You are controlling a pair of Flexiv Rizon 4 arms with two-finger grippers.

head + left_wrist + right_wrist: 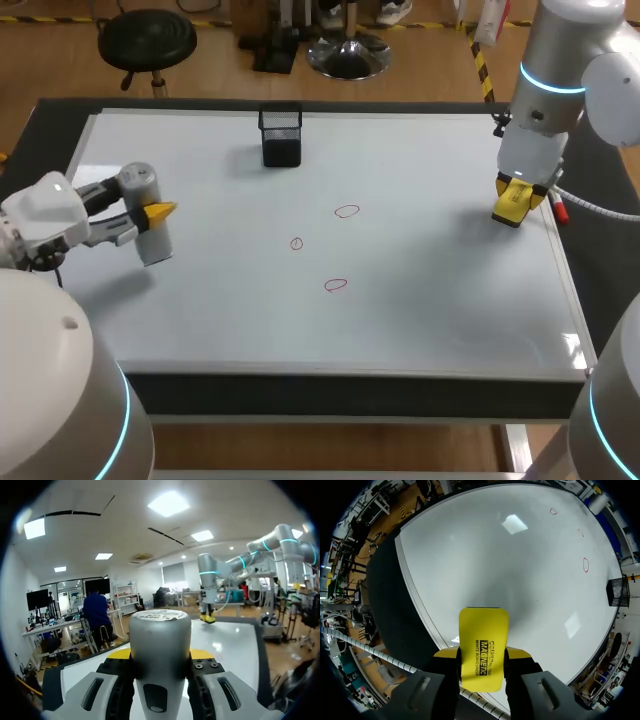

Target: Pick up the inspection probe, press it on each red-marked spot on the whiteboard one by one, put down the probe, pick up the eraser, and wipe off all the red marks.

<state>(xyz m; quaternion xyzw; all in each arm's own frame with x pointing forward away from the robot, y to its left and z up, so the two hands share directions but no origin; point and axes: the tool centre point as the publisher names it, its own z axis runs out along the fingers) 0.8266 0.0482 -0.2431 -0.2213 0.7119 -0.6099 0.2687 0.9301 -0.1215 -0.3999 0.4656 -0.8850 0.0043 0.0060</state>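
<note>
At the left of the frame, the left claw (148, 212) is clamped on the grey probe (153, 243) over the whiteboard (430, 310), well apart from the three red marks (336, 285) at mid-frame. At the right edge, the right claw (517, 197) is clamped on the yellow eraser (483, 635). If both arms head for the marks they could collide, and an early eraser sweep would wipe marks the probe may still need to press.

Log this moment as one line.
left gripper: shut on probe | right gripper: shut on eraser, right edge of whiteboard | red marks: three, unwiped
</note>
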